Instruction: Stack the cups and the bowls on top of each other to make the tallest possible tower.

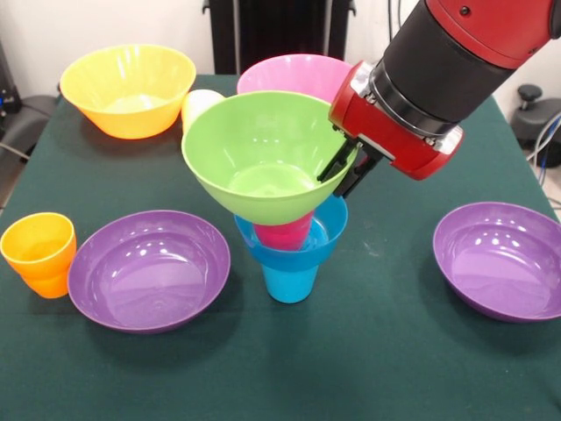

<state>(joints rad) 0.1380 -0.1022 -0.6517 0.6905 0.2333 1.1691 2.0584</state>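
From my feed the tower (285, 224) stands at the middle of the green table (377, 368), and I place everything else against it. At its foot is the blue cup (290, 281), upright on the cloth; the small blue bowl (326, 235) sits on that cup, the pink cup (285, 233) stands inside the bowl, and the lime green bowl (254, 162) rides on top, tilted so its mouth faces my camera. The gripper (348, 171) comes in from the right of the tower at a slant, and its dark fingers (334, 165) straddle the right rim of the lime green bowl, pinching that rim between them. Behind the tower, partly hidden by the green bowl, is the pink bowl (294, 74), with the yellow cup (198, 105) lying on its side just left of it. Further left at the back sits the orange-yellow bowl (128, 89). One purple bowl (149, 268) rests just left of the tower's base, with the orange cup (39, 253) touching its far left side. The second purple bowl (502, 260) lies well apart to the right.
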